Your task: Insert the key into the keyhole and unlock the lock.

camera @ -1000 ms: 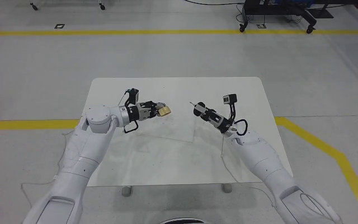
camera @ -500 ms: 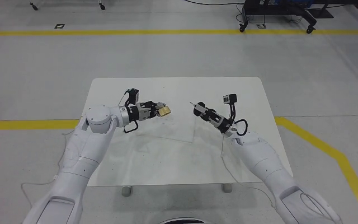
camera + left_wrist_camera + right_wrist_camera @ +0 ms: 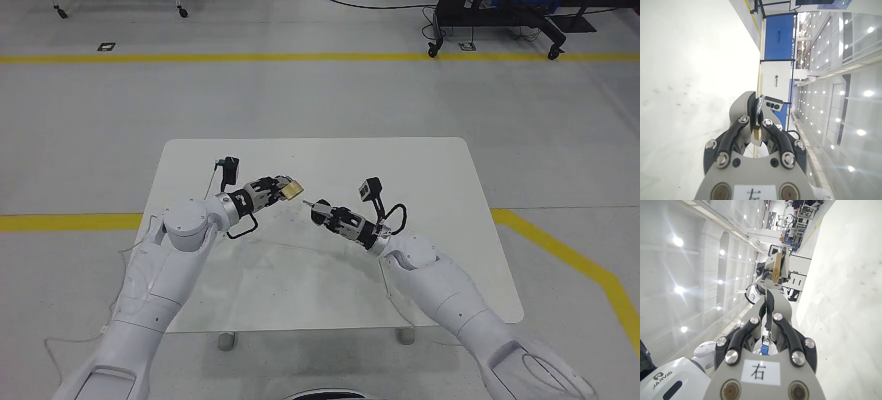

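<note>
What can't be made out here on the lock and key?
- Keyhole: too small on the brass padlock, right wrist view.
- Edge-on thin metal key: head hidden inside right gripper.
- Padlock body, left wrist view: mostly hidden by left gripper.
- Key-to-lock gap: too small, top view.

**Around the Work: Table, Floor, Hall**

White table (image 3: 440, 160) with rounded corners, on pale grey floor (image 3: 300, 100). Beyond its far edge, a yellow floor line (image 3: 300, 57) straight across. A second yellow stripe (image 3: 60, 222) level with the table's middle, bending away on the right. Just beyond the far line, a small square floor marker (image 3: 106, 46). Black wheeled frame (image 3: 500, 20) at the far right. From the left wrist, blue and white partition panels (image 3: 779, 37) under rows of ceiling lights (image 3: 868, 92).
</note>
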